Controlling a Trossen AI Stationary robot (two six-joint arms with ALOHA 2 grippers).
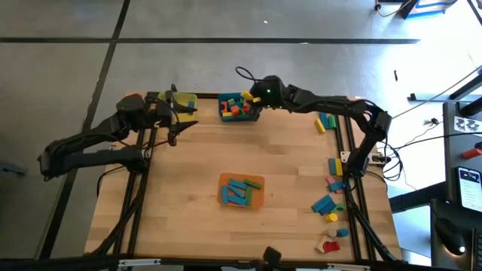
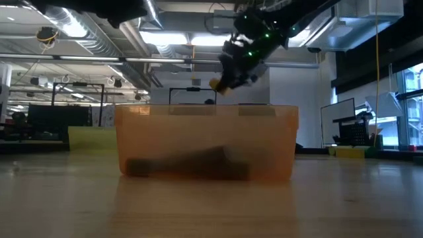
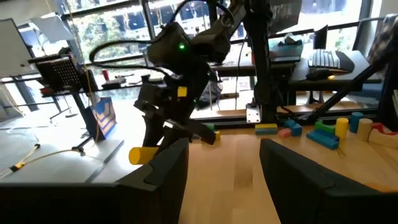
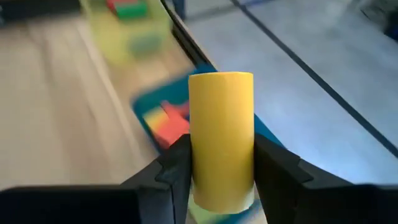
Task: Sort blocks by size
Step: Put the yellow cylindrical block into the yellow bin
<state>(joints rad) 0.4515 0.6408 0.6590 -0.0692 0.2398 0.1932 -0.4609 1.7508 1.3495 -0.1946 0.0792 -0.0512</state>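
My right gripper (image 1: 249, 95) reaches over the teal bin (image 1: 226, 113) at the table's far edge and is shut on a yellow cylinder block (image 4: 221, 134). The teal bin holds red, orange and green blocks (image 4: 166, 124). A yellow bin (image 1: 185, 101) stands to its left. My left gripper (image 3: 224, 168) hovers open beside the yellow bin, with nothing between its fingers. An orange bin (image 1: 223, 181) in the middle of the table holds blue and green blocks. More blocks (image 1: 331, 184) lie loose along the table's right side. My right gripper pinches the yellow cylinder's round side (image 4: 200, 168) between its two fingers, near the end closest to the wrist. The fingers slant down from the table's right and lie along the cylinder. It sticks out past the fingertips, lifted clear above the teal bin.
In the low view the orange bin (image 2: 205, 142) stands in front and hides most of the table behind it. Frame rails run down both sides of the table (image 1: 354, 188). Bare wood lies between the orange bin and the far bins.
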